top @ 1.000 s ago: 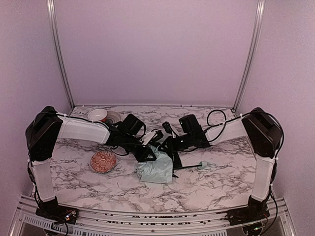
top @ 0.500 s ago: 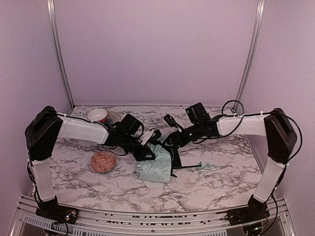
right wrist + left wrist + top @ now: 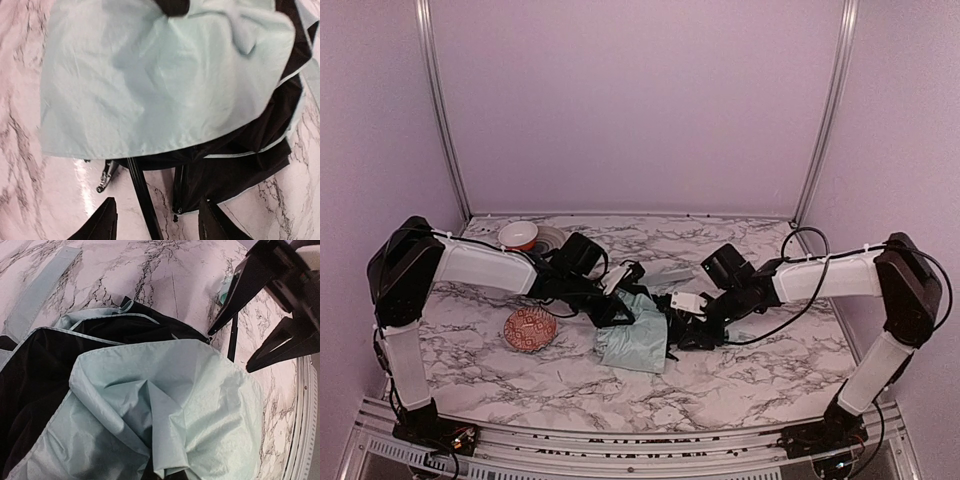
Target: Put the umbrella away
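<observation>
Currently umbrella (image 3: 635, 340) lies crumpled on the table (image 3: 750, 372), mid-way between arms. Left hand (image 3: 613, 308) pressed together, pinching the mint fabric (image 3: 165, 405). Right hand (image 3: 157, 222) spread, fingers (image 3: 102, 222) either side of the black shaft (image 3: 142, 195).

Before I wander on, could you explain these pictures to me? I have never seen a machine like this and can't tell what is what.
These are two robot arms bolted at the near edge of a marble table. One picture looks down from above and behind them. The other two come from small cameras on each wrist, so they are close-ups. Each arm ends in a two-fingered pincer. On the table lies a crumpled umbrella, mint green outside and black inside. There is also a patterned bowl, and a white bowl at the back. The left pincer is shut on the umbrella's fabric. The right pincer is open, with its fingers on either side of the thin black shaft, not gripping it.
</observation>
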